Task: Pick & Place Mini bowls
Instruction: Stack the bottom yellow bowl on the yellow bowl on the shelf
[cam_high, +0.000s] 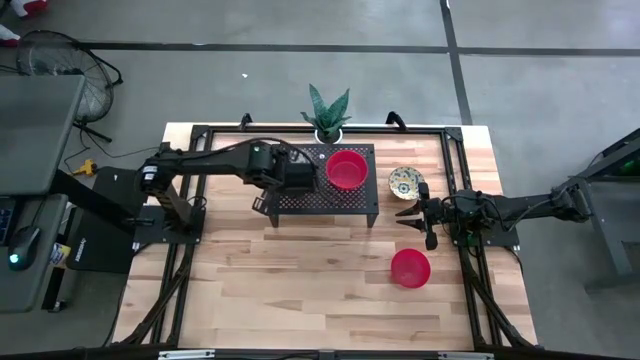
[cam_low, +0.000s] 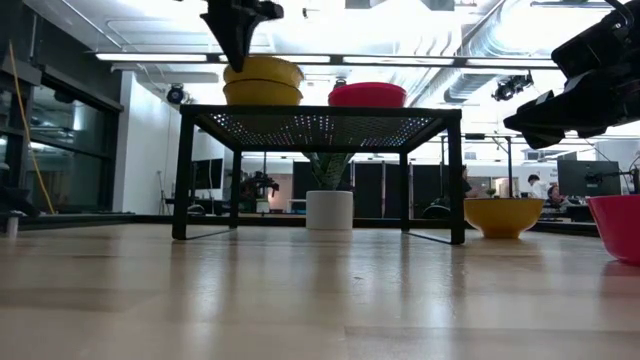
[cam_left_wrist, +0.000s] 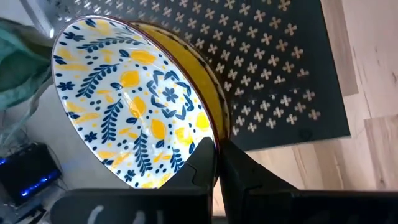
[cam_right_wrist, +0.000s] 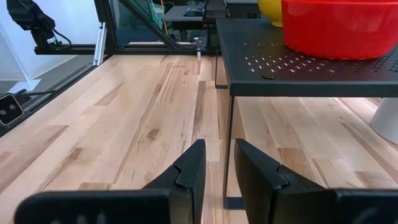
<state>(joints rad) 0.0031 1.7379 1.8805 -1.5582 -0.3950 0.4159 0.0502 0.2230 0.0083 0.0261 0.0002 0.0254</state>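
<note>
The mini bowls are spread between a black perforated metal rack (cam_high: 320, 180) and the pale wooden tabletop (cam_high: 300, 270). The left claw (cam_left_wrist: 217, 163) has its two dark fingers pinched tight on the rim of a patterned bowl (cam_left_wrist: 134, 102), one finger inside and one outside the wall. That bowl is glossy, cream inside with blue leaves and yellow lemon shapes, plain yellow on its outer wall. It sits over the left part of the rack; in the low view it rests on top of a second yellow bowl (cam_low: 262, 93), the two stacked, with the left claw (cam_low: 240, 30) coming down from above.

Just beside them on the same rack stands a plain red bowl (cam_high: 346, 169), smooth and shiny, upright. The rack's top is a flat sheet punched with small cross-shaped holes, carried on thin black legs. Behind the rack a white plant pot (cam_high: 328, 131) holds a spiky green plant.

The right claw (cam_high: 412, 218) hangs off to the right of the rack, above the wood, fingers a little apart and holding nothing. From its own camera the two blunt black fingers (cam_right_wrist: 189, 174) point toward the rack's leg and the red bowl above.

Near that claw, on the tabletop, lies another patterned bowl (cam_high: 406, 183), upright. A second red bowl (cam_high: 410, 268) stands farther forward on the planks, well apart from the rack.
</note>
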